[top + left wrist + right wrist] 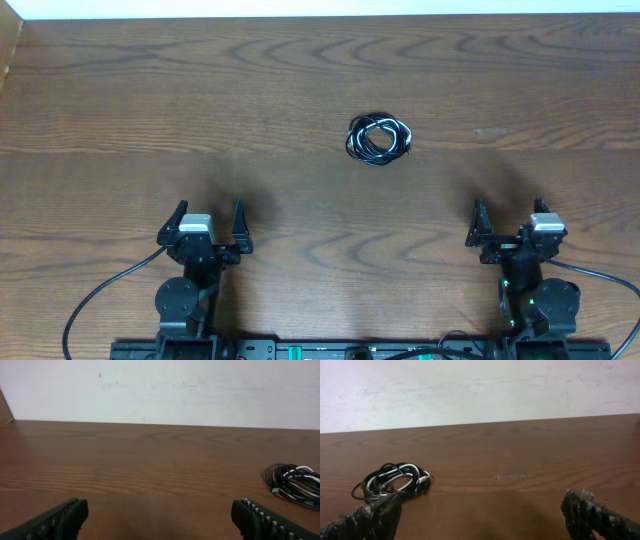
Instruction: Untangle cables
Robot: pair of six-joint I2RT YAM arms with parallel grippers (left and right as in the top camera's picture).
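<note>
The cables lie as one small tangled coil, black and white wound together, on the wooden table right of the middle and toward the back. The coil shows at the right edge of the left wrist view and at the left of the right wrist view. My left gripper is open and empty near the front left. My right gripper is open and empty near the front right. Both are well short of the coil. Their fingertips frame bare wood.
A white wall stands behind the table's far edge. Thick black wires curve outward from each gripper's wrist. A faint scuff marks the wood right of the coil.
</note>
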